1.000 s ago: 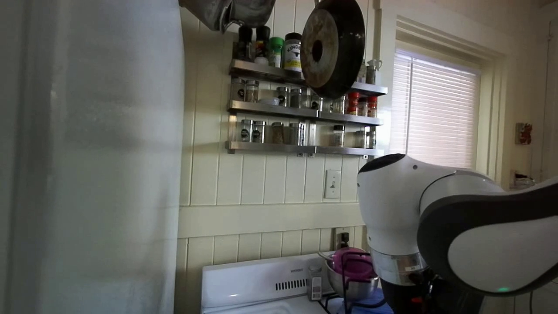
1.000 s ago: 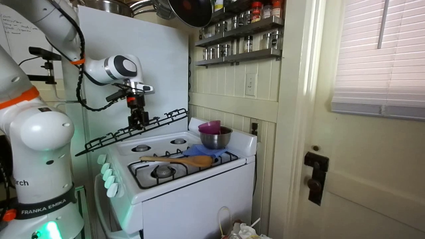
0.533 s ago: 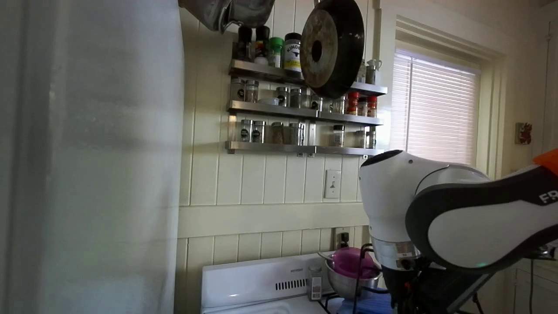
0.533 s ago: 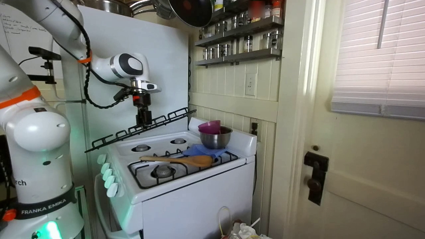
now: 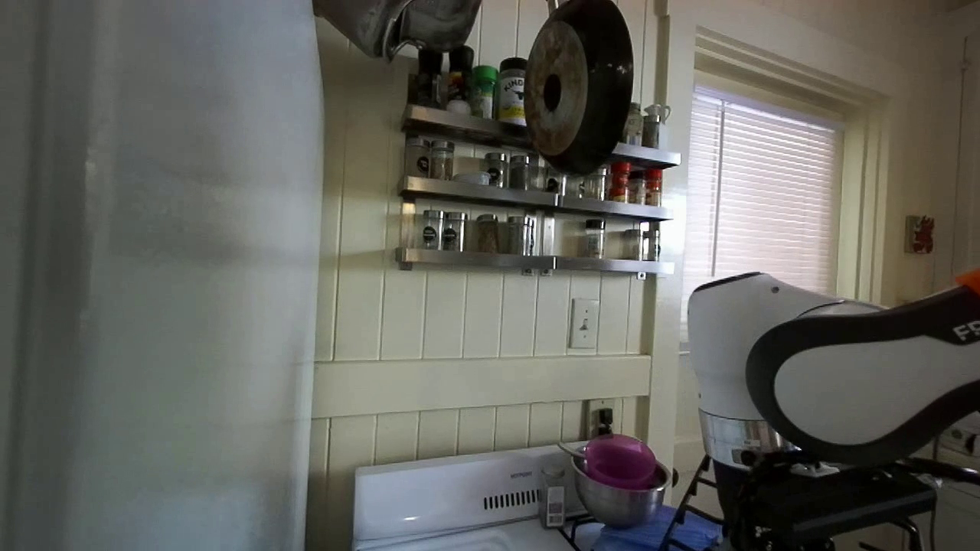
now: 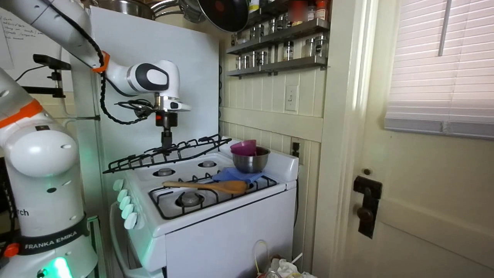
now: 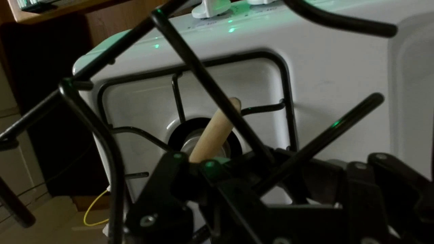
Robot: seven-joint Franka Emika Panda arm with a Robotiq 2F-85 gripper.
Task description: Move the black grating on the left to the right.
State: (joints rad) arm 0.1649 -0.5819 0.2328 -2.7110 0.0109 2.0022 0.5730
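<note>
Going left to right in an exterior view, we first see the white robot arm (image 6: 46, 162) with orange bands, reaching in front of a tall, flat white panel (image 6: 193, 58). At its end the black metal two-fingered tool (image 6: 166, 146) points down, its fingers drawn in upon a bar of the black metal grating (image 7: 213, 88); we cannot make out the tips themselves in the wrist view. The grating hangs raised and slanting in the exterior view, one end jutting past the front of the white enamel stove (image 6: 231, 231), the other close to the stove's rear panel; whether it touches there, we cannot tell. Just below it, as seen there, are two round grey burners (image 6: 164, 172).

Further right, a second black metal grate (image 7: 244, 56) lies on the stove top, with a long tan wooden spoon (image 6: 231, 187) across it and a crumpled blue cloth (image 6: 233, 175) behind. In both exterior views we see a round purple bowl (image 6: 244, 148) leaning inside a shiny steel bowl (image 6: 252, 163). Rightmost stands a cream door (image 6: 432, 216) with a dark metal handle (image 6: 367, 208).
</note>
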